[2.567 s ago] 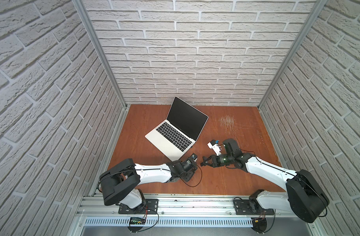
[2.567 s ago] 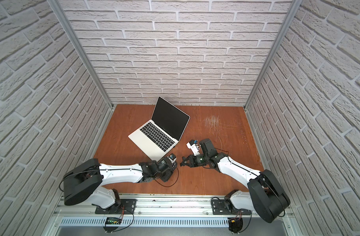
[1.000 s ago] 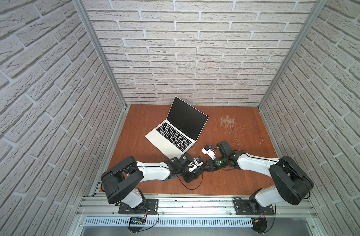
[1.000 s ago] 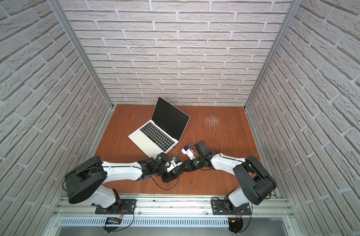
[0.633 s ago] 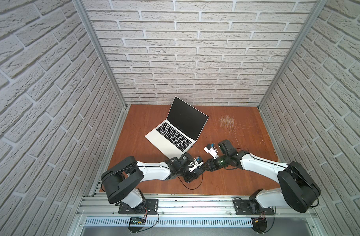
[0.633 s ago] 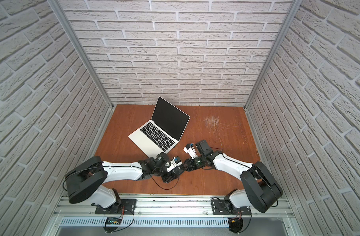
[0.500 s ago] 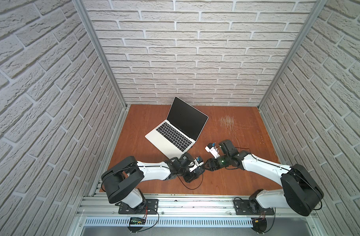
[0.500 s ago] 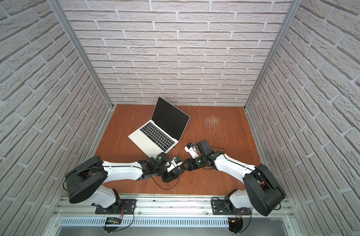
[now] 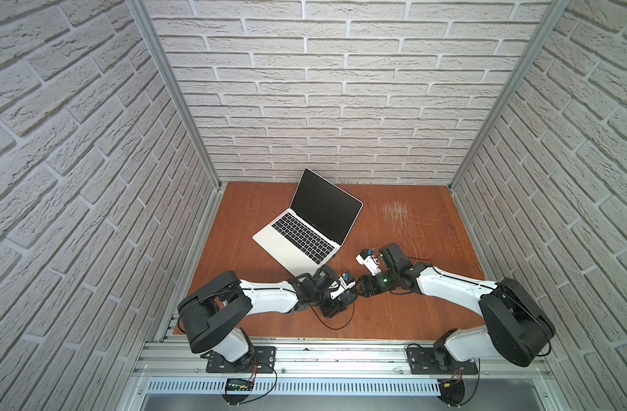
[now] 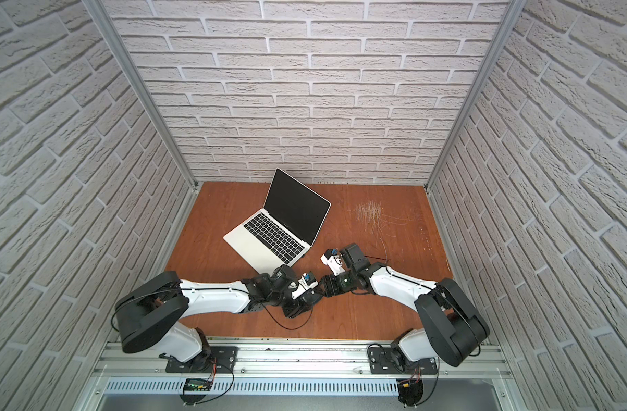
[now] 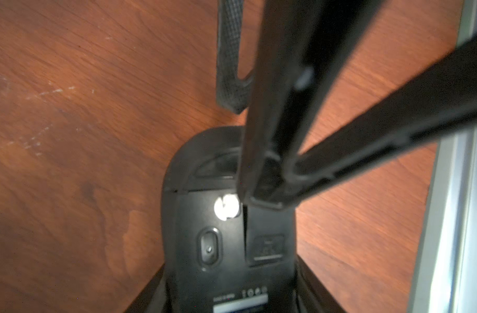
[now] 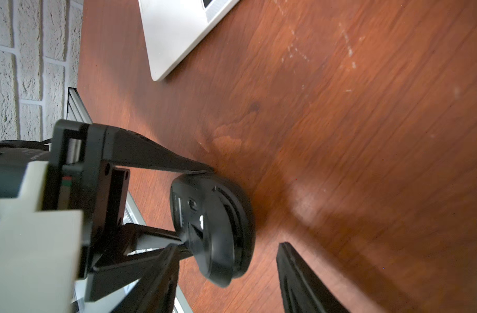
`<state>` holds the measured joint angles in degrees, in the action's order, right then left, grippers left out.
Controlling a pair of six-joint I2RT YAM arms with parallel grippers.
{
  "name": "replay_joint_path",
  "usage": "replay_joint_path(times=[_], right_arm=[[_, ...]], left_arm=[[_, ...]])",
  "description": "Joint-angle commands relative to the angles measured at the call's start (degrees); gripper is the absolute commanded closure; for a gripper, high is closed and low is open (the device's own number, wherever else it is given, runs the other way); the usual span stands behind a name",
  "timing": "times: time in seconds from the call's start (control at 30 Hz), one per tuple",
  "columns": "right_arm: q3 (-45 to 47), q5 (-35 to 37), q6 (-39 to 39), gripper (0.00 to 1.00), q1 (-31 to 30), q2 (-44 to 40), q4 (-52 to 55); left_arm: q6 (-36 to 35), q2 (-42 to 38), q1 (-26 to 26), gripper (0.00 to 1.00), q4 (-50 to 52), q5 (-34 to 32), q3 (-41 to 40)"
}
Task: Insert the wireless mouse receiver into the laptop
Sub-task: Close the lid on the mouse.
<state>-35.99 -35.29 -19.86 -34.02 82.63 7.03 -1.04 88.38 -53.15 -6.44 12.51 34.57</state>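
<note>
Clamping black oval mouse (image 12: 218, 216), underside exposed, near front-edge middle of brown wooden table (image 9: 394, 320): left gripper (image 9: 349, 294) jaws | right gripper (image 9: 361, 285) jaws spread, at mouse | tiny dark rectangular receiver (image 11: 265, 246) apparently in mouse's underside slot, blurred | slim silver laptop (image 9: 298, 235) open, toward back edge

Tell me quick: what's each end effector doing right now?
Left end effector: closed on the mouse.
Right end effector: open, gripping nothing; one fingertip is at the mouse's underside.
</note>
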Motion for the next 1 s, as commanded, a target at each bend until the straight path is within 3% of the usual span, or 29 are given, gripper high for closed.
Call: replay_joint_path(times=[0.0, 0.23, 0.53, 0.67, 0.97], right_arm=[[0.57, -3.02, -0.86, 0.39, -0.26, 1.09, -3.66], [0.94, -4.29, -0.13, 0.46, -0.26, 3.05, -2.85], [0.88, -2.32, 0.39, 0.63, -0.17, 3.51, -1.58], [0.87, -2.41, 0.35, 0.64, -0.16, 3.8, -1.7], [1.05, -5.93, -0.01, 0.55, -0.42, 6.44, -3.3]], left_arm=[[0.61, 2.59, -0.03, 0.8, 6.68, 1.2, -1.26], [0.6, 2.92, -0.03, 0.81, 6.88, 1.04, -1.18], [0.64, 3.03, -0.01, 0.82, 6.88, 1.07, -1.17], [0.52, 3.2, 0.01, 0.82, 6.96, 1.13, -1.01], [0.6, 3.36, 0.05, 0.83, 6.96, 1.19, -0.99]])
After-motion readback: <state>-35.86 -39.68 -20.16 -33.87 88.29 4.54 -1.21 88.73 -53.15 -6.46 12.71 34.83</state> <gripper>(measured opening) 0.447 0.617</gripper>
